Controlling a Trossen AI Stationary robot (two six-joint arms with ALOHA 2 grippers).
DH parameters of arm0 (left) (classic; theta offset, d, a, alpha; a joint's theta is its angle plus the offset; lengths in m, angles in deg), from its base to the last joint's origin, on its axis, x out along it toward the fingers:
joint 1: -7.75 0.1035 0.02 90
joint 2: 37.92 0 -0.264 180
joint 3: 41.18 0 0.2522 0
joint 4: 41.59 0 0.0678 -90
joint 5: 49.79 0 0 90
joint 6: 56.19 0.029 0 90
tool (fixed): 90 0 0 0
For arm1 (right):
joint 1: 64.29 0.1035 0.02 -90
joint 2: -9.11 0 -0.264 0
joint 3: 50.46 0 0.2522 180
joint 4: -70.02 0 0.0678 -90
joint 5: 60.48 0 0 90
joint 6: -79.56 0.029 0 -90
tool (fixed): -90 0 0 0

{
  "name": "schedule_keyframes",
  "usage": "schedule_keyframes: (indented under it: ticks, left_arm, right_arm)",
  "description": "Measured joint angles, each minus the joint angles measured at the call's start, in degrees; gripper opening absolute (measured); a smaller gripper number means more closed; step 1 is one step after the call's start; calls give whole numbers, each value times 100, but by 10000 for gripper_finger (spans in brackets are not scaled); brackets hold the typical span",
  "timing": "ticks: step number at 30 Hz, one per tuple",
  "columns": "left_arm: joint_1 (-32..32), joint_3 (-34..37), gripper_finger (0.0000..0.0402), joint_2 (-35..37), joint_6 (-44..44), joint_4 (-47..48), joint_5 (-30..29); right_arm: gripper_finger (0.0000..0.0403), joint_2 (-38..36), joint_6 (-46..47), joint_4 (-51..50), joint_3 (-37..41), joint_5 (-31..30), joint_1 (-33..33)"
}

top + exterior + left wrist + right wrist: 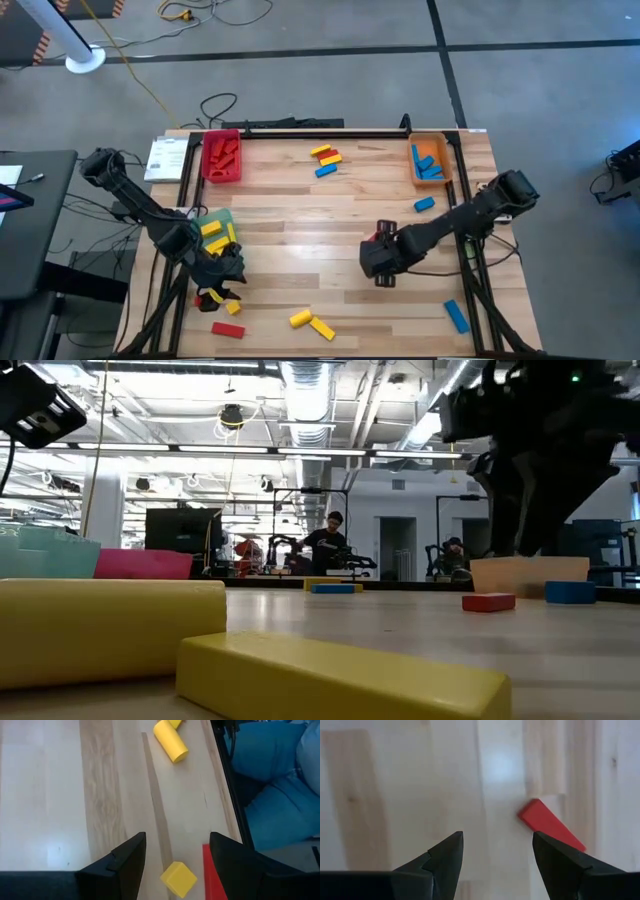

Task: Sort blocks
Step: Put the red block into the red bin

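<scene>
Blocks lie all over my wooden table [340,215]. My left gripper [175,857] hangs over the near left part, fingers apart & holding nothing; a small yellow block [178,879] sits on the wood btwn the fingertips, w/ a red block [214,876] just beside it by one finger. A yellow cylinder block [170,741] lies further ahead in the left wrist view. From above, the left gripper [218,272] is just in front of the green tray [222,215], which holds yellow blocks [214,233]. Can't tell if I'm touching the small yellow one.

My right gripper [495,855] hovers over the middle-right of the table, fingers spread, empty. A red wedge-looking block [550,826] lies on the wood ahead of it, nearer one finger, not btwn them. From above, the right gripper [381,262] covers most of that red piece.

Elsewhere: red tray [221,157] at far left w/ red blocks in it; orange tray [430,160] at far right w/ blue blocks [430,168]. A yellow, red & blue cluster [325,158] sits loose at far centre. A blue block [424,204] lies near the orange tray, another blue block [456,316] at near right. Two yellow pieces [312,322] lie at near centre, and a flat red block [228,329] at near left.
</scene>
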Motion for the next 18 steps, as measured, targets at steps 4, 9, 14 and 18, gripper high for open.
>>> schedule_keyframes:
  ticks: [4, 9, 14, 18]
  left_arm:
    - [-8, 0, 215, -2, 63, -2, -149]
    - [-6, 0, 215, -2, 198, -2, -322]
    - [-6, 0, 215, -2, 262, -6, -460]
    - [-6, 0, 215, -2, 328, -4, -566]
  right_arm:
    - [255, 0, -124, -155, 0, -126, -147]
    - [255, 0, -428, -133, 32, -205, -373]
    - [255, 2, -742, -141, 253, -201, -689]
    - [255, 2, -995, -56, 447, -114, -957]
